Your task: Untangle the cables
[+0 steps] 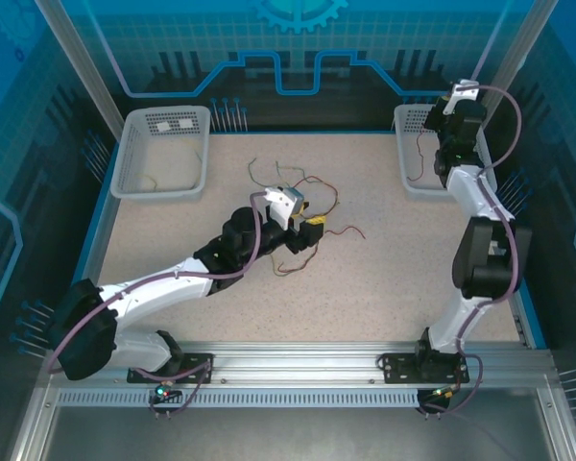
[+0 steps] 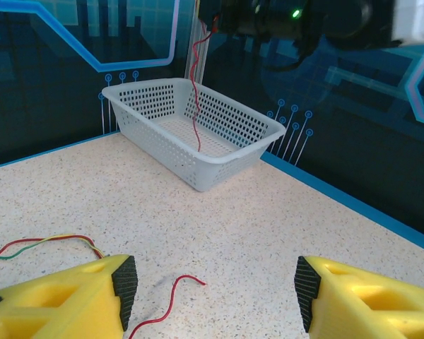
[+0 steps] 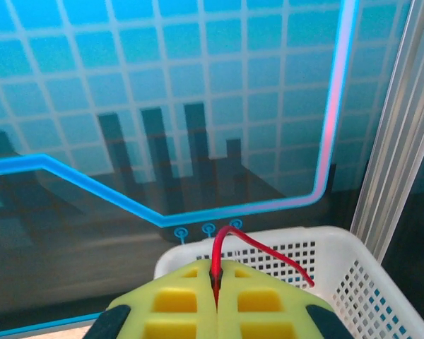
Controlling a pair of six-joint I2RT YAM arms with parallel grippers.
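Pinching a red cable (image 3: 265, 248), the right gripper (image 3: 217, 286) is noted with its yellow jaws pressed together on the wire, which loops up out of the seam between them. From the left wrist view the same cable is seen hanging straight down into the right basket (image 2: 219, 173). Whether its lower end touches the basket floor cannot be told.

Left gripper (image 2: 215, 289): jaws spread, nothing held between them. It is held well above the table (image 2: 283, 212), at the edge of the loose bundle. A red wire end (image 2: 171, 296) lies on the surface between the two fingertips. Green and yellow strands (image 2: 56, 239) run off just beside the left finger.

The other cables (image 1: 350, 230) are scattered across the middle of the table, around and beyond the left gripper. Several strands cross one another; the count cannot be made out. One pale strand appears to lie in the left basket (image 1: 134, 182).

Progress, as judged: partly done. One cable is lifted clear and poised over a basket, not yet released. One is probably already sorted. Most of the bundle is left to be separated, and the open left jaws look placed for the next pick.
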